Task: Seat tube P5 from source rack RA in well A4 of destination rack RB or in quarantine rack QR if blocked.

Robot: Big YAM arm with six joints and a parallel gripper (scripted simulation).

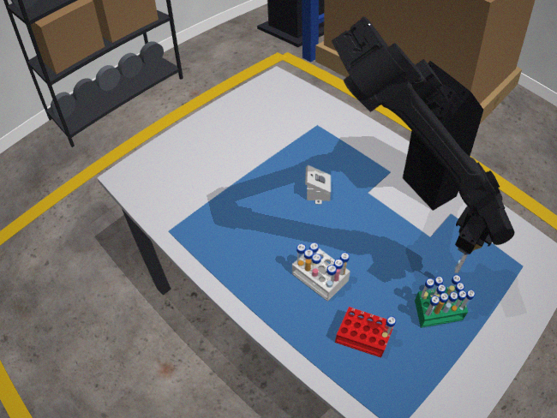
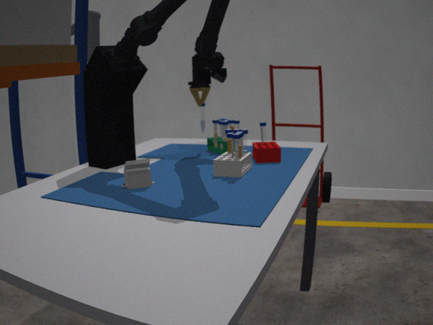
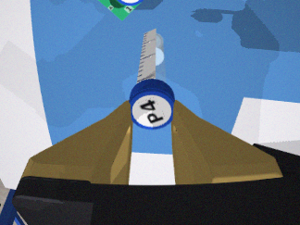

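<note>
My gripper [image 1: 465, 254] [image 2: 200, 104] [image 3: 152, 110] is shut on the blue-capped tube P4 [image 1: 460, 263] [image 2: 202, 120], which hangs upright clear above the green rack RA [image 1: 443, 319] [image 2: 211, 144] on its base side; its cap top [image 3: 152, 111] reads P4. RA holds several capped tubes; only its corner [image 3: 121, 14] shows in the wrist view. I cannot read which cap there is P5. The white rack RB [image 1: 310, 282] [image 2: 222, 170] holds several tubes, with some wells empty. The red rack QR [image 1: 360, 347] [image 2: 266, 156] holds one tube [image 1: 391, 322] [image 2: 262, 130] at one end.
A pale grey box [image 1: 318, 192] [image 2: 137, 177] stands apart from the racks, on the right as seen from the base. The black arm base [image 1: 434, 175] [image 2: 110, 112] stands behind the mat [image 1: 252, 216] [image 2: 244, 206]. RB and QR stand close together.
</note>
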